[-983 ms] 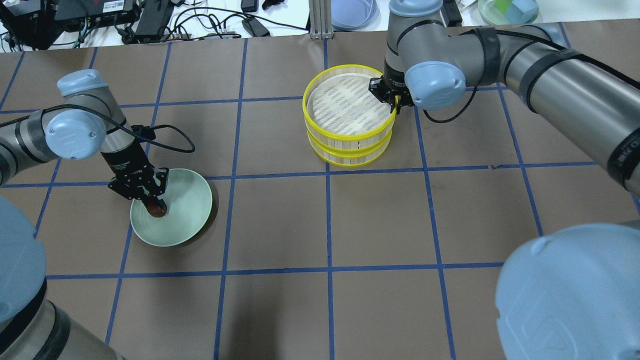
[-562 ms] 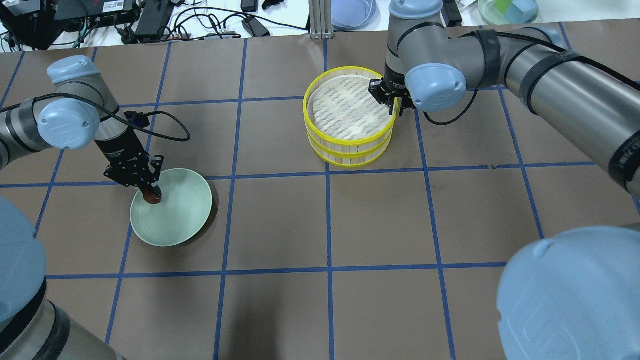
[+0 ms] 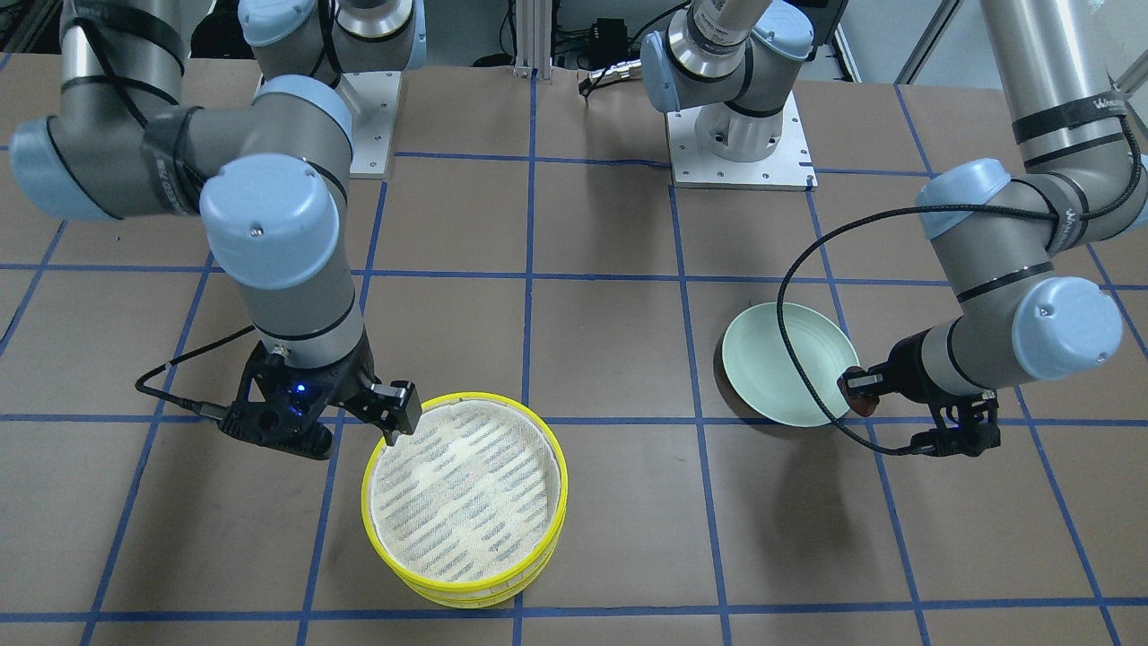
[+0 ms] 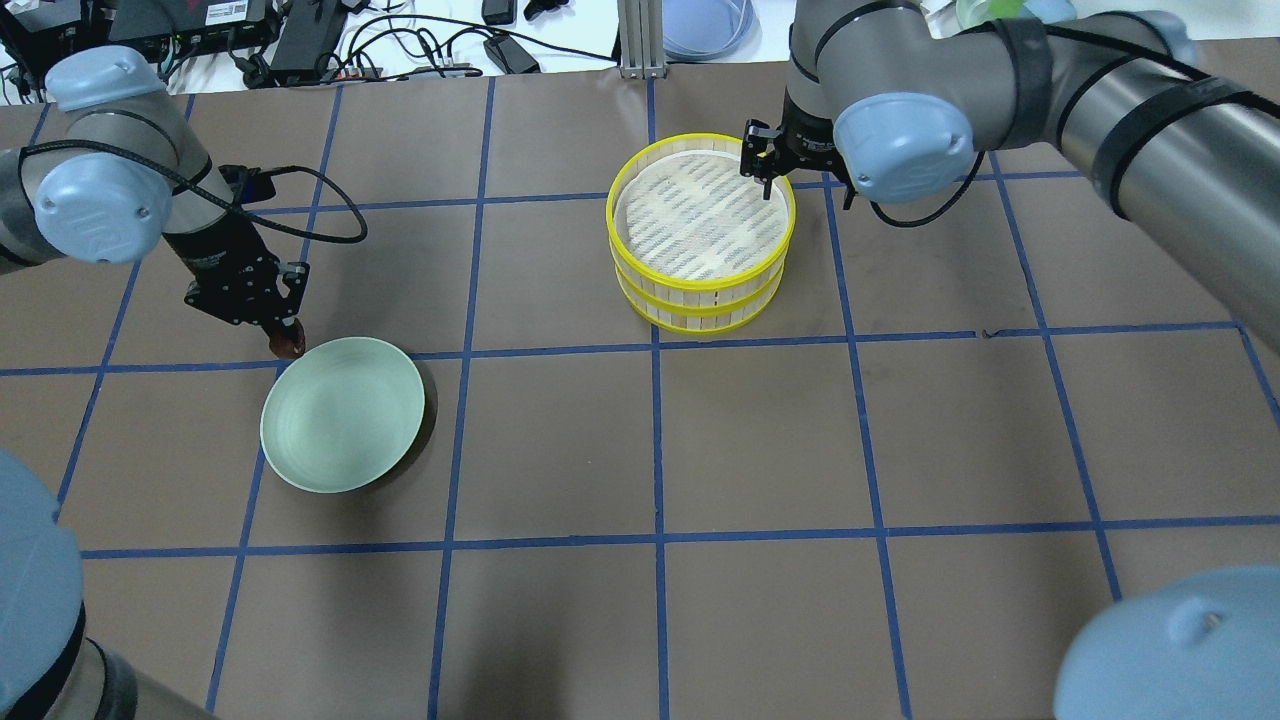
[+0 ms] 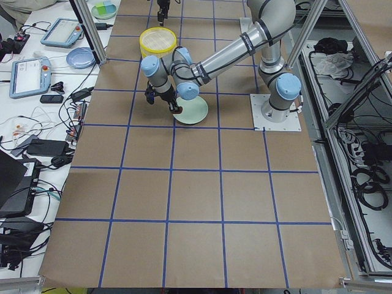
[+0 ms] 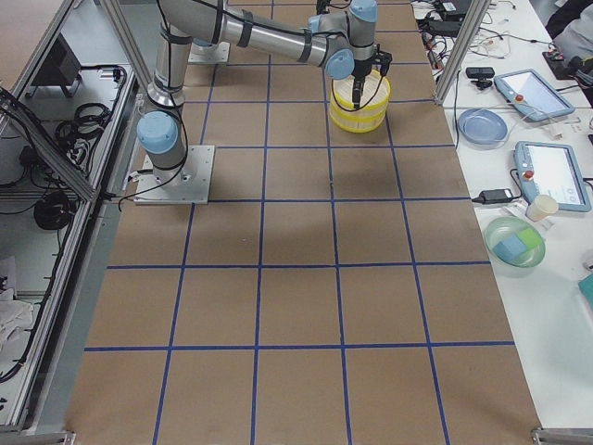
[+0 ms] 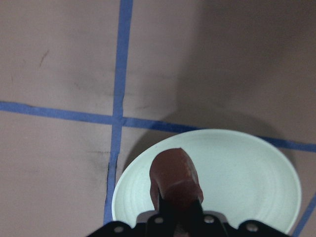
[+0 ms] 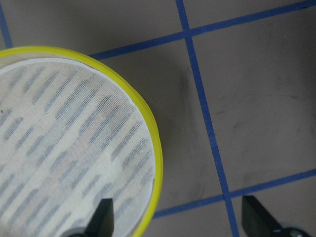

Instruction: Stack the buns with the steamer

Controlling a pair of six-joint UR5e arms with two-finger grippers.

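The left end effector (image 4: 287, 338) is closed on the dark reddish-brown bun (image 4: 289, 346), a smooth oval pinched between black fingers. In the overhead view it is seen at the left of the frame, by the upper-left rim of the pale green plate (image 4: 342, 415). The plate is round, shallow and faintly ringed.

The right end effector (image 4: 763, 168) is held with its jaws apart at the upper-right rim of the steamer (image 4: 700, 290), upper centre of that frame. In the right wrist view one finger is seen over the floor and the other outside the rim. Two round tiers are stacked, with bright yellow rims, pale slatted bamboo walls and a white woven cloth floor.

Everything is carried on a matte brown surface (image 4: 850, 430) gridded with blue tape.
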